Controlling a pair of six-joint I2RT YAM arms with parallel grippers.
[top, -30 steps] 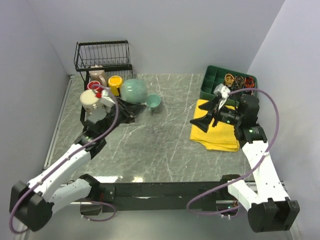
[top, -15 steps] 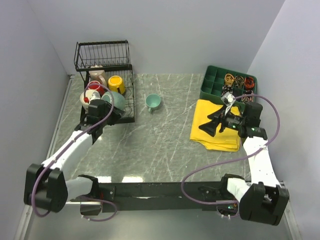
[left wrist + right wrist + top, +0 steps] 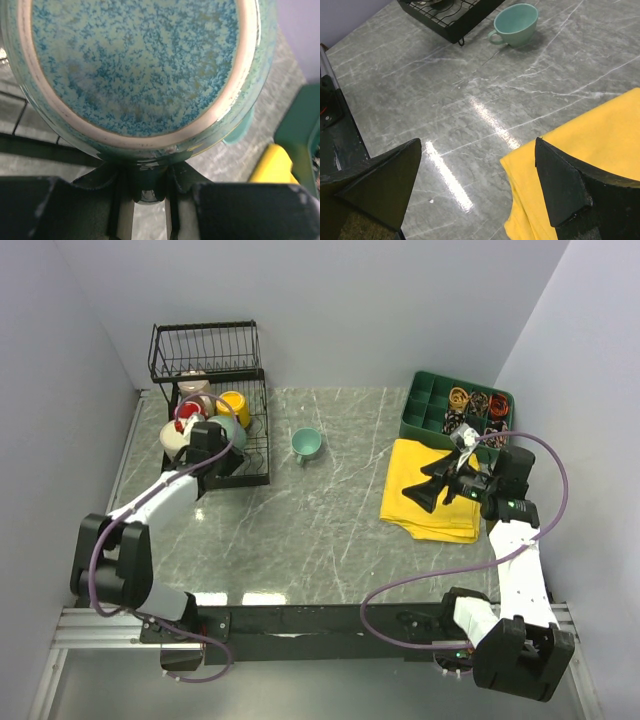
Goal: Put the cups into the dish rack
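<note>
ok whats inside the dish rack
A yellow mug, a beige mug, a cream mug, a red mug and the teal mug held by the left claw. The left arm hides the dish rack floor beneath.

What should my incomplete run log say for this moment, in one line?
left pincer: shut on speckled teal mug, at dish rack | right pincer: open, above yellow cloth | other teal mug: on table

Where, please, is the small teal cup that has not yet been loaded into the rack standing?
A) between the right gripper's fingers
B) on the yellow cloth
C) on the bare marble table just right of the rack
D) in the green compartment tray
C: the small teal cup stands upright on the marble table, just right of the dish rack and well clear of the yellow cloth.
</note>
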